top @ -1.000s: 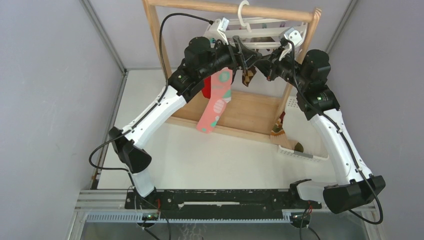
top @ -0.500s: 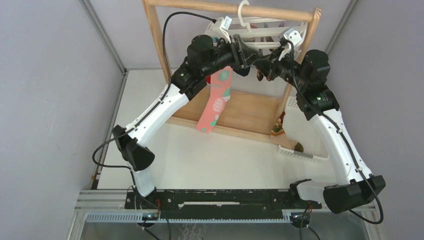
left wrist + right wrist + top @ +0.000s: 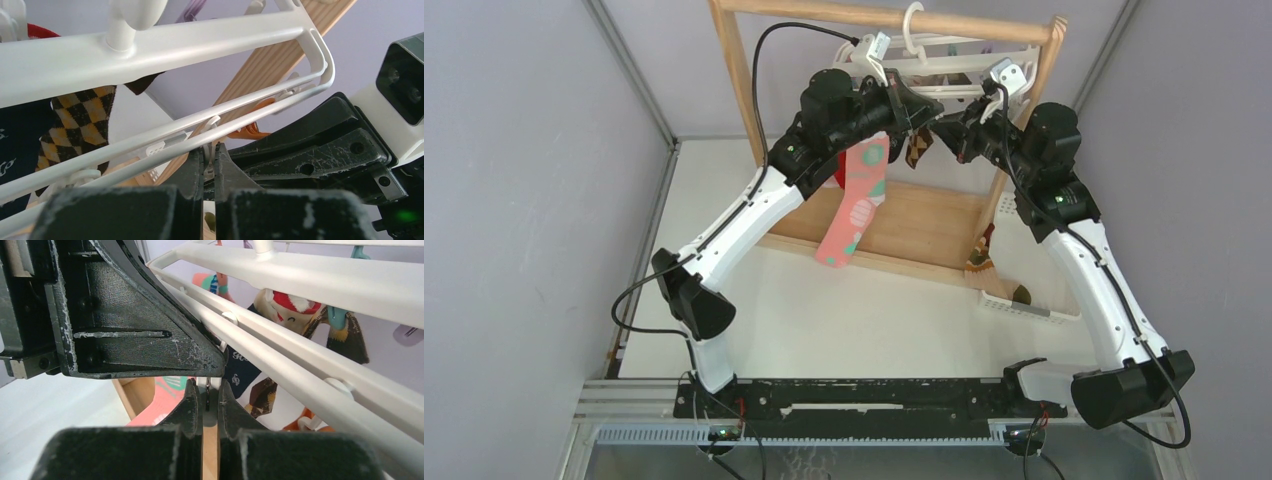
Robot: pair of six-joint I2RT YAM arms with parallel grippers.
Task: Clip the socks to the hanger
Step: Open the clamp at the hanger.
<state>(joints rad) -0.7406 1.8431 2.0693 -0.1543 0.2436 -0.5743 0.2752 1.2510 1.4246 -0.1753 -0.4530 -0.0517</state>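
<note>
The hanger (image 3: 969,62) hangs by its hook from the top bar of the wooden rack (image 3: 736,90) at the upper centre of the overhead view, and both of your arms reach up to it there. Your left gripper (image 3: 210,150) sits right under the hanger's lower rail with its fingers drawn almost together, only a slit between them; whether they pinch anything you cannot tell from its wrist view. An orange clip (image 3: 247,132) dangles just right of those tips. Your right gripper (image 3: 210,386) is just as narrow, with a thin grey piece in the gap, too small to name. A pink sock (image 3: 856,205) hangs from the frame over the rack's wooden base board (image 3: 929,225). A diamond-patterned sock (image 3: 75,120) and a dark sock (image 3: 15,150) hang at the left of the left wrist view. Below them lies the pale table (image 3: 874,310), and a white slatted basket (image 3: 1029,310) stands at the base board's right end. Plain grey walls (image 3: 514,200) close in the left and right sides.
</note>
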